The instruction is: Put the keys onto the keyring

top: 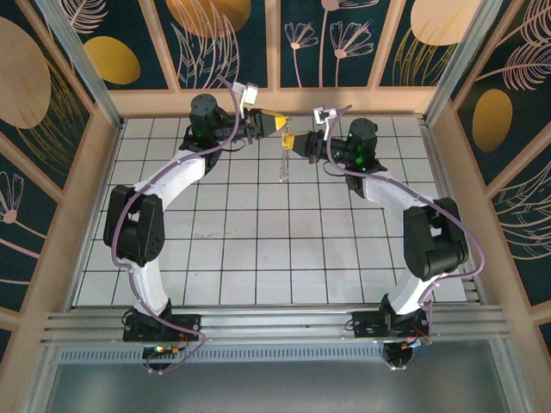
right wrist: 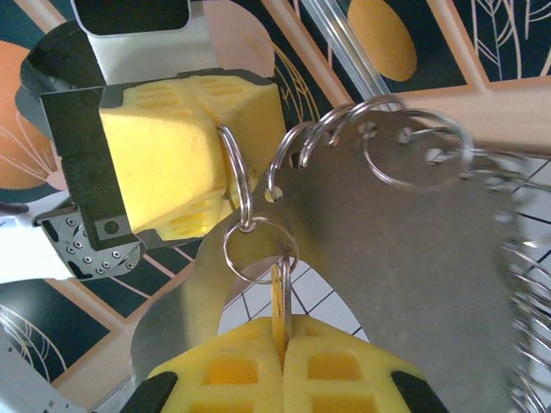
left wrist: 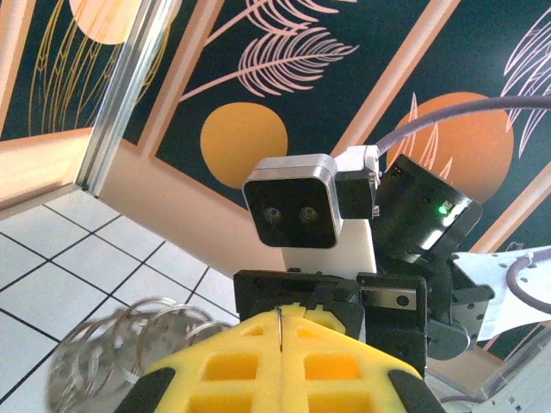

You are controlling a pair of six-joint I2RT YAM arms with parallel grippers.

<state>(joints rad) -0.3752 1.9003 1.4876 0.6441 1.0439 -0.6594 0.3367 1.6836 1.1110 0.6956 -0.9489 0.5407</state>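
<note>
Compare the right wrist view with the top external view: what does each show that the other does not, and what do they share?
Right wrist view: close detail. The right gripper pinches what looks like the key, thin, yellowish and edge-on. Its top sits inside a small ring, which links to the keyring pinched by the left gripper. A holed metal plate carries more rings.
Top external view: the layout, with the whole left arm, the whole right arm and the tiled table.
Shared: the two yellow-padded grippers meeting tip to tip.
</note>
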